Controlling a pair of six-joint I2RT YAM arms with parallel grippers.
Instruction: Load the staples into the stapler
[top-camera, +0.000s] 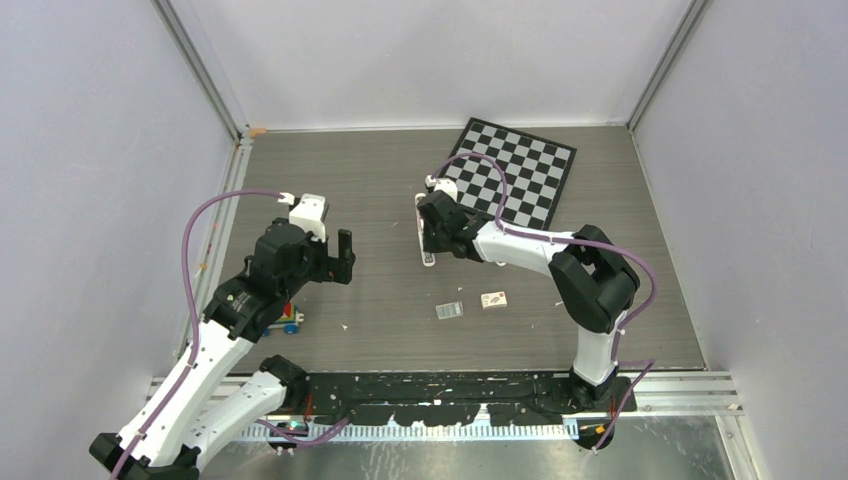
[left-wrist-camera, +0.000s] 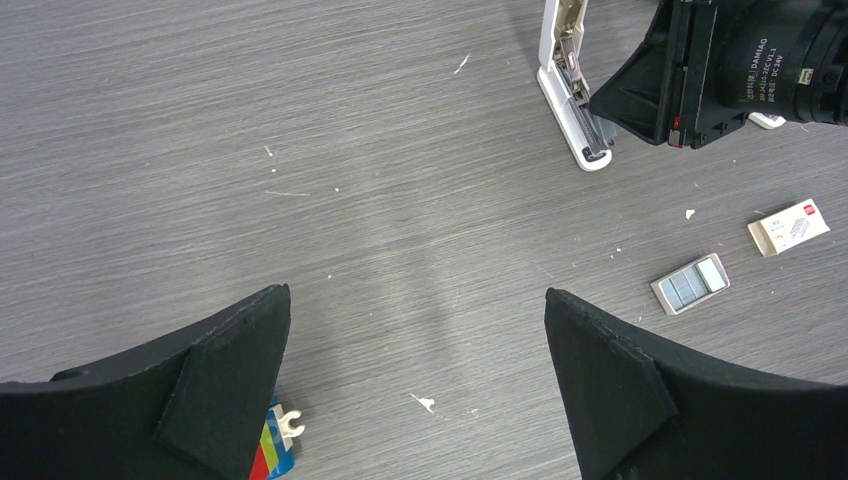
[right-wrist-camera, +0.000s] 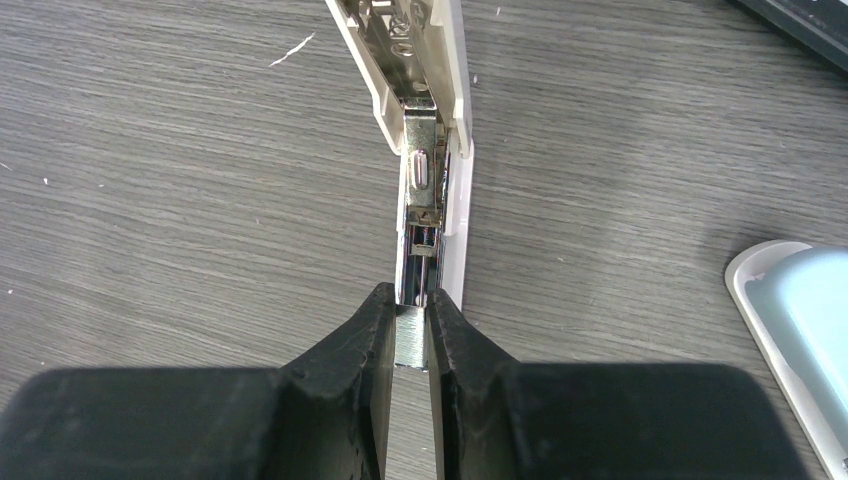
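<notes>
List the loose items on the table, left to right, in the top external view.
toy → stapler → open tray of staples → white staple box. The checkerboard is left out because it spans the last two.

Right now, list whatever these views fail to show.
Right wrist: staples half hidden between the fingers of the right gripper; seating in the stapler unclear.
Top: stapler mostly under that gripper.
Left wrist: box print too small; toy cut by the edge.
Right wrist: pale blue object cut off.
</notes>
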